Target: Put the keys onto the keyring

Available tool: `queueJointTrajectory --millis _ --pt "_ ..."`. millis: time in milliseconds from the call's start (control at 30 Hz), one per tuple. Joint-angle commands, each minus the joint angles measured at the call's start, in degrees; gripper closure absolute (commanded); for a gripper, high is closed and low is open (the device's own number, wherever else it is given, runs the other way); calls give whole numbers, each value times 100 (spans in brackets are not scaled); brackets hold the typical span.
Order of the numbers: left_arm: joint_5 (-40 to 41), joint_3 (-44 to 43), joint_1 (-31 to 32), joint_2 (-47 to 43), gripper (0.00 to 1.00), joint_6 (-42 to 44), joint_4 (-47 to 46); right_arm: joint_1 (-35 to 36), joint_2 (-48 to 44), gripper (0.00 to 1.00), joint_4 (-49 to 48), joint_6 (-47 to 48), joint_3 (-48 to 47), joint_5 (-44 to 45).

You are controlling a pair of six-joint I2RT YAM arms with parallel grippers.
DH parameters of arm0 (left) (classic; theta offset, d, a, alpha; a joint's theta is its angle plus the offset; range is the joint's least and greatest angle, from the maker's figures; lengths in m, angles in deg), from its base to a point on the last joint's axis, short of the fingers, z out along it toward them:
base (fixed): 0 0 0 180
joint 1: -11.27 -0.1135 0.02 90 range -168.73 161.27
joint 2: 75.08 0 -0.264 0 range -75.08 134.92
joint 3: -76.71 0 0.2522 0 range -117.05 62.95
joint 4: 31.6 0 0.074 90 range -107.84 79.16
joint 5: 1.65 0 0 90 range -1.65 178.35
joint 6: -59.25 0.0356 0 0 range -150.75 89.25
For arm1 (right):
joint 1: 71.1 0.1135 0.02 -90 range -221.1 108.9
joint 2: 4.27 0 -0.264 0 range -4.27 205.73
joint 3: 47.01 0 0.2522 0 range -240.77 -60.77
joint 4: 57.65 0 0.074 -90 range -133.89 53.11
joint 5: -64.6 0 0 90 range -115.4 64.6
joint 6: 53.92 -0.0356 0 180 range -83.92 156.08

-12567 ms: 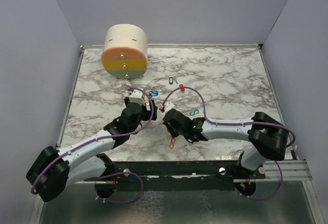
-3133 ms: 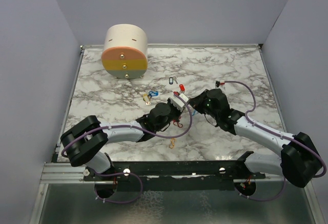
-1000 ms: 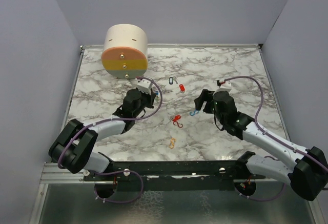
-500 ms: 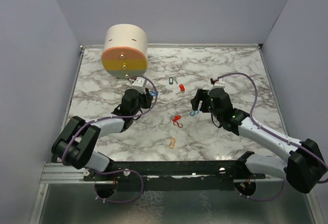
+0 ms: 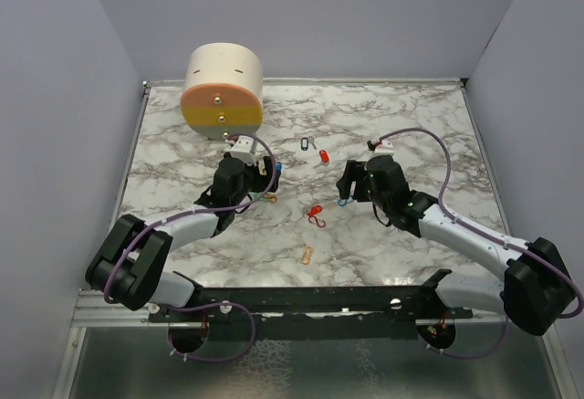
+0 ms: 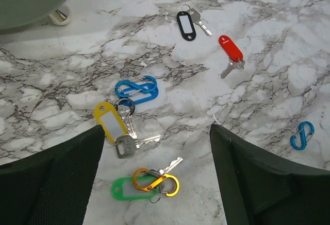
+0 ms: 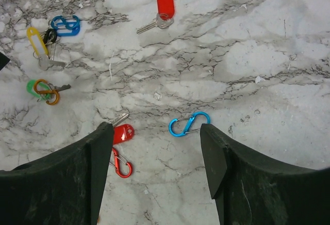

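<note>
The keys are all loose on the marble desk (image 5: 411, 125). A green tag (image 6: 124, 188) has an orange clip (image 6: 154, 181) lying across its ring end, apparently hooked to it, and a yellow tag (image 6: 110, 123) sits just beyond it. A black tag (image 6: 185, 24) and a red tag (image 6: 230, 49) lie farther out, and a red clip (image 7: 122, 164) is nearer the middle. These pieces look very light and stiff: thin plastic tags, flat metal blades and sprung wire clips. On the hard, smooth stone they would likely skid away from a fingertip rather than lift. A pinch across a clip's narrow waist or a tag's long edges seems safest, with the pads brought right down to the desk. The left claw (image 6: 157, 132) is spread wide and holds nothing, with the green tag bunch on the desk just below its gap. Its arm reaches forward from the left base, wrist tipped down, not far from the cylinder (image 5: 223, 90). The right claw (image 7: 154, 127) is also wide and empty, and a blue clip (image 7: 189, 123) lies flat between its fingers, nearer the right one. That arm sweeps in from the right base, with the forearm running left toward the centre.
</note>
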State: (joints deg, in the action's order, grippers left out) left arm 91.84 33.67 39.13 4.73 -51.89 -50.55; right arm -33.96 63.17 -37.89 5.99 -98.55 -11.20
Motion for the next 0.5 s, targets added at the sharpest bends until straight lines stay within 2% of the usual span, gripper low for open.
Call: queueJointTrajectory --millis 0,133,333,467 --pt "-316 -5 -13 -250 14 -256 115 27 248 33 -86 214 -353 -103" --pt "-392 34 121 -387 9 -388 169 30 826 41 131 422 -815 20" --pt "-441 62 361 -525 1 -458 322 30 2187 57 539 588 -1904 122" --pt "-595 159 430 -591 1 -575 353 27 2933 60 730 630 -2544 338"
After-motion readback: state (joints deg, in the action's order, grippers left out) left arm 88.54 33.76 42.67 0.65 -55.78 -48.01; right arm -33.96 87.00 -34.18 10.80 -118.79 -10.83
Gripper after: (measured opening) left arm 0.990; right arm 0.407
